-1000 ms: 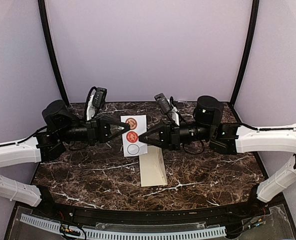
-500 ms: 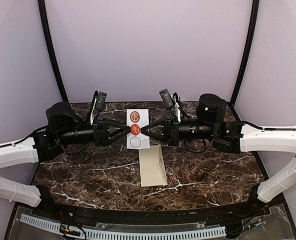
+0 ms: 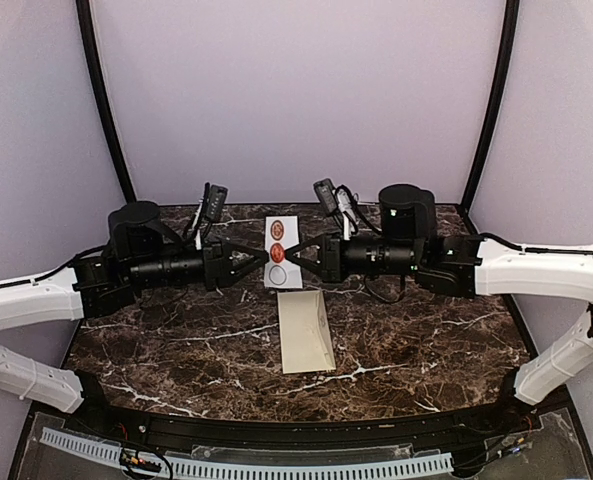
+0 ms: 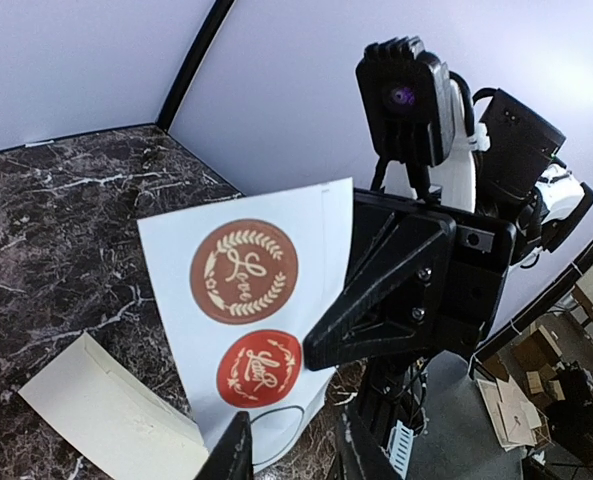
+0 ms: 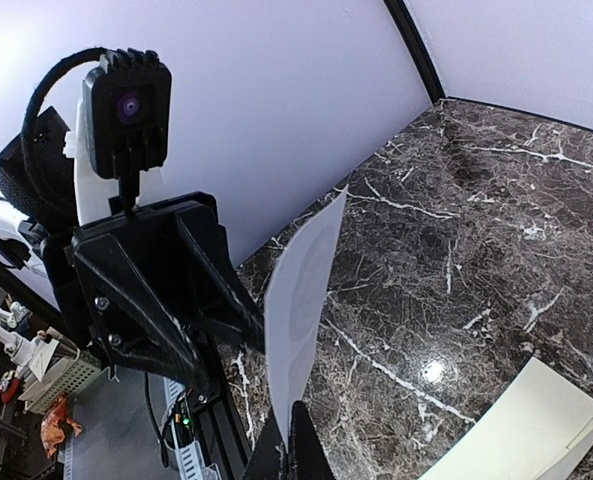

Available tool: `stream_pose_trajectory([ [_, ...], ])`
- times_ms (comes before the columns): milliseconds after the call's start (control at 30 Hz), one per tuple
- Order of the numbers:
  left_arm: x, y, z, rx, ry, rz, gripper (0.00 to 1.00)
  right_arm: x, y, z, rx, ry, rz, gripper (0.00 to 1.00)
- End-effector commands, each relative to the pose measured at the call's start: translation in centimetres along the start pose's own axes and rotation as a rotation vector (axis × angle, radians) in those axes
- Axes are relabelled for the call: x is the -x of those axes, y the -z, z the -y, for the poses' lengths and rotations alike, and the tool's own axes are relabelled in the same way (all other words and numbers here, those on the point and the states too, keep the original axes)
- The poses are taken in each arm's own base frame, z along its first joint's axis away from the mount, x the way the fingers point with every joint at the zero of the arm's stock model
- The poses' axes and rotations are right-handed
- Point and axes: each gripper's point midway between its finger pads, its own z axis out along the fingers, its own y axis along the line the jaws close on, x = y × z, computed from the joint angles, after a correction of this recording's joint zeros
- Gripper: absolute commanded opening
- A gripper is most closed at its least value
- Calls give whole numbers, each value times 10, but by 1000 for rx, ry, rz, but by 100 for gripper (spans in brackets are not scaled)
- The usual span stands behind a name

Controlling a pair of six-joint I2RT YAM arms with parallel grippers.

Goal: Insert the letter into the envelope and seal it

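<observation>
R gripper [image 3: 292,253] pinches sticker sheet [image 3: 280,238] upright, envelope [image 3: 306,330] flat on tbl [image 3: 176,340] nearby.

Dark white-veined marble tabletop [image 3: 176,350]; lilac backdrop walls [image 3: 296,90]; black corner posts [image 3: 104,100].

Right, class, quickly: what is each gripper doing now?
Left gripper: partly open, jaws either side of the sticker sheet's edge.
Right gripper: shut on the sticker sheet.

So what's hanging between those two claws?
A white sticker sheet with a brown and a red round seal, pinched by the right claw, the left claw at its other edge. Top and left wrist views show it.
</observation>
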Motion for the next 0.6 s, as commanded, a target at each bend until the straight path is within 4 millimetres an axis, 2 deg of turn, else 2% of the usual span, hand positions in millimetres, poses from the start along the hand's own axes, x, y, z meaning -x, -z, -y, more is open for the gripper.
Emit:
stream_pose_trajectory([
  [0, 9, -13, 20, -84, -6, 12, 27, 10, -2, -7, 11, 1, 20, 0],
  [133, 7, -20, 19, -80, -16, 4, 26, 9, -1, -15, 56, 6, 17, 0],
  [567, 8, -23, 21, -95, -37, -6, 26, 3, -1, -28, 141, 5, -11, 0],
])
